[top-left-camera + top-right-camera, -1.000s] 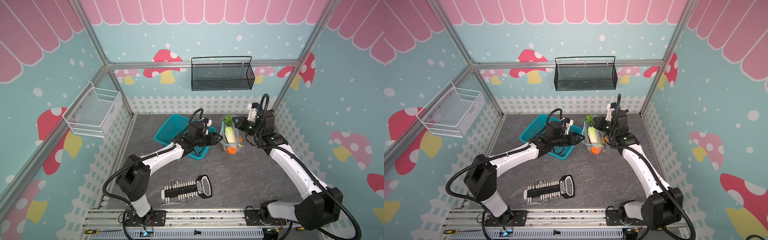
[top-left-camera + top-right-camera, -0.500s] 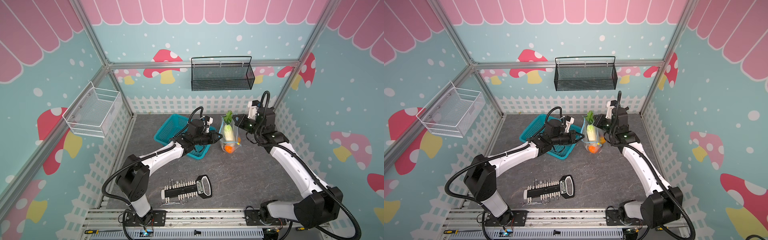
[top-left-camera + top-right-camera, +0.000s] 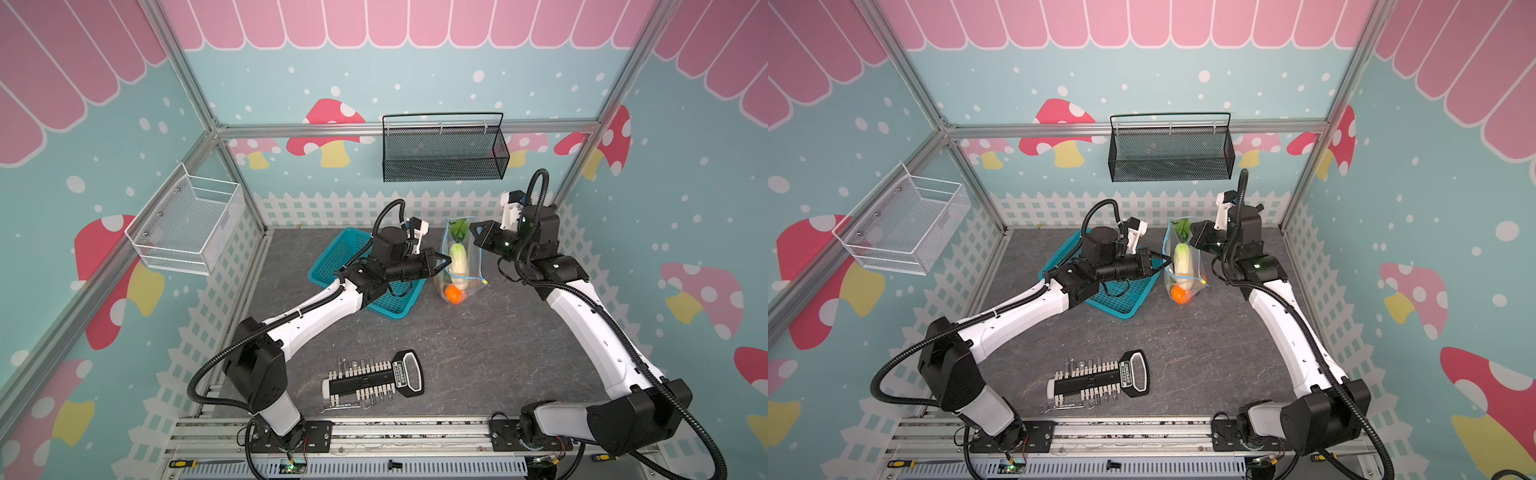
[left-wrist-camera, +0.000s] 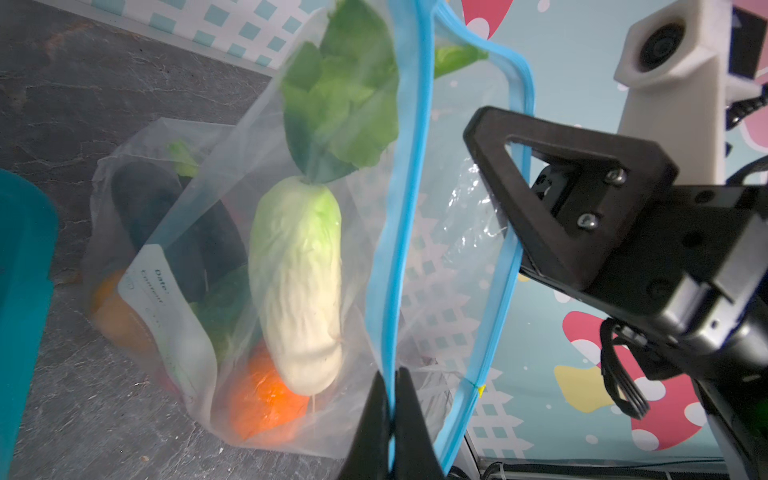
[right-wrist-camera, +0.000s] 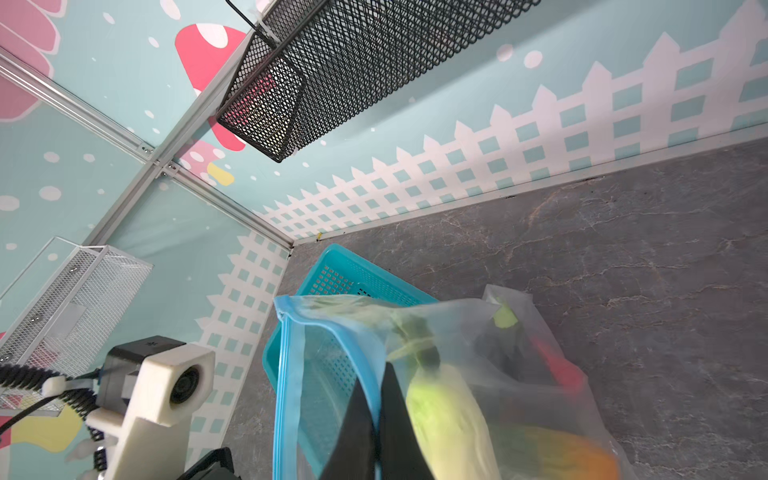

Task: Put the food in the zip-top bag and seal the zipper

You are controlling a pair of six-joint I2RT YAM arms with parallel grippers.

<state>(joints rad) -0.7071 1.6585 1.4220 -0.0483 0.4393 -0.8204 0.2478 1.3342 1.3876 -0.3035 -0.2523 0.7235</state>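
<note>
The zip-top bag (image 3: pixel 457 266) (image 3: pixel 1183 270) stands upright on the grey table between my two grippers, its mouth open. Inside lies the food: a white-green cabbage (image 4: pixel 297 282) (image 5: pixel 444 415), an orange piece (image 4: pixel 262 403), plus dark purple, green and red pieces. The zipper (image 4: pixel 409 208) (image 5: pixel 286 374) shows as two light-blue strips held apart, with a yellow tab (image 4: pixel 480 389) at one end. My left gripper (image 3: pixel 446 262) (image 4: pixel 390 374) is shut on one strip. On the opposite strip my right gripper (image 3: pixel 476 232) (image 5: pixel 380 370) is shut.
A teal lattice basket (image 3: pixel 397 297) lies under my left arm, close beside the bag. A black tool set (image 3: pixel 374 380) rests near the front edge. On the back wall hangs a black mesh basket (image 3: pixel 442 153), and on the left wall a white wire basket (image 3: pixel 189 224).
My left gripper has closed onto the bag's blue strip. The right gripper, still shut on the bag, has risen a little and drawn the mouth up.
</note>
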